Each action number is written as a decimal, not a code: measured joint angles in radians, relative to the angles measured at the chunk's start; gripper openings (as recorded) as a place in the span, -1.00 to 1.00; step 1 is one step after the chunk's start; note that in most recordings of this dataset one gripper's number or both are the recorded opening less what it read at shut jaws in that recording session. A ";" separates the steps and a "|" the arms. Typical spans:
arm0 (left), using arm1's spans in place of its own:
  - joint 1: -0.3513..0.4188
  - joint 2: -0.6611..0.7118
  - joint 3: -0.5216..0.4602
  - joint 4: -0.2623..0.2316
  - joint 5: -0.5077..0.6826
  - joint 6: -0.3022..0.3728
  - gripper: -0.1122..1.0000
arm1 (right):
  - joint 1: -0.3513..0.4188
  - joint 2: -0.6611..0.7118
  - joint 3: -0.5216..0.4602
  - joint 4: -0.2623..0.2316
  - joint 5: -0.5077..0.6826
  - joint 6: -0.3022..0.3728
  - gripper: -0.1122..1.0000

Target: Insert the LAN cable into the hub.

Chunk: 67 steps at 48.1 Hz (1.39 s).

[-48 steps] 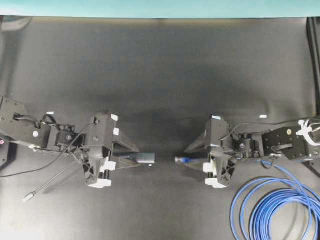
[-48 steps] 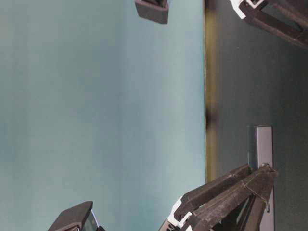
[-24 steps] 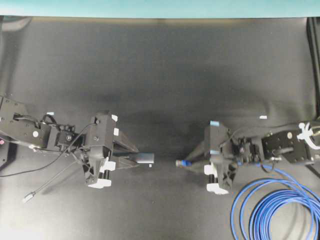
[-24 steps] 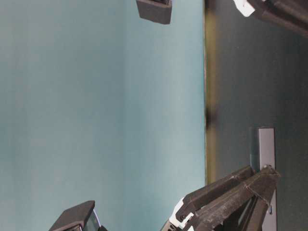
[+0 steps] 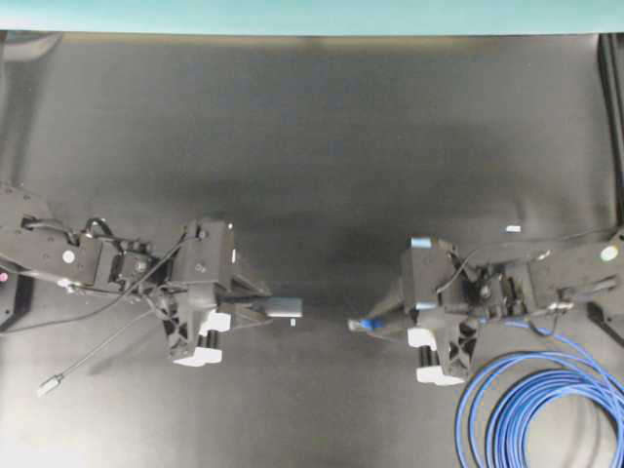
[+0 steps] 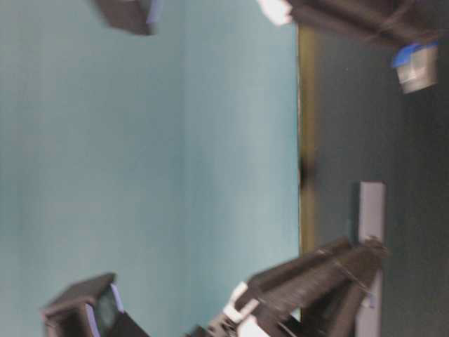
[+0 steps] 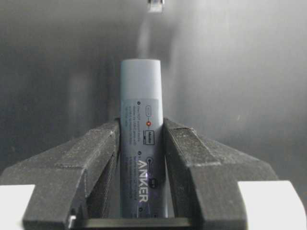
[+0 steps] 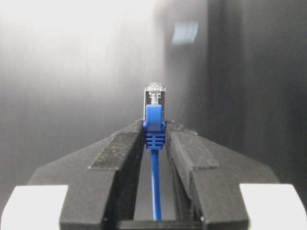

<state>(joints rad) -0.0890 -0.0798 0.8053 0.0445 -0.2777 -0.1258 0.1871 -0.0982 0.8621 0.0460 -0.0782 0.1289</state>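
The hub (image 5: 284,308) is a slim grey bar held level above the black mat, with my left gripper (image 5: 259,311) shut on its sides. In the left wrist view the hub (image 7: 140,103) sticks out past the gripper (image 7: 140,127) towards the far plug (image 7: 155,5). My right gripper (image 5: 380,325) is shut on the blue boot of the LAN cable (image 5: 546,409), whose loops lie at the front right. The clear plug (image 5: 360,324) points left at the hub across a gap and sits a little nearer the front. In the right wrist view the plug (image 8: 155,100) stands just beyond the gripper (image 8: 155,127).
The hub's thin grey lead trails left to a small metal plug (image 5: 46,388) on the mat. Small white tape marks (image 5: 513,228) lie on the black mat. From table level the hub (image 6: 370,210) and the blue-booted plug (image 6: 416,67) appear apart, both blurred.
The right arm has shifted toward the table's front and slightly right, carrying the plug off the hub's line. The left arm with the hub has barely moved.
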 measured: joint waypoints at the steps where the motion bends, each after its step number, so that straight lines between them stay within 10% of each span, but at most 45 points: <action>1: 0.000 -0.002 -0.003 -0.002 0.003 0.003 -0.29 | -0.003 -0.002 -0.003 0.000 0.003 0.000 -0.56; 67: 0.003 0.005 -0.029 0.000 0.015 0.011 -0.29 | -0.031 0.086 -0.143 -0.012 0.009 -0.014 -0.56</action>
<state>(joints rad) -0.0859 -0.0752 0.7762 0.0445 -0.2623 -0.1150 0.1565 -0.0123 0.7194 0.0337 -0.0690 0.1150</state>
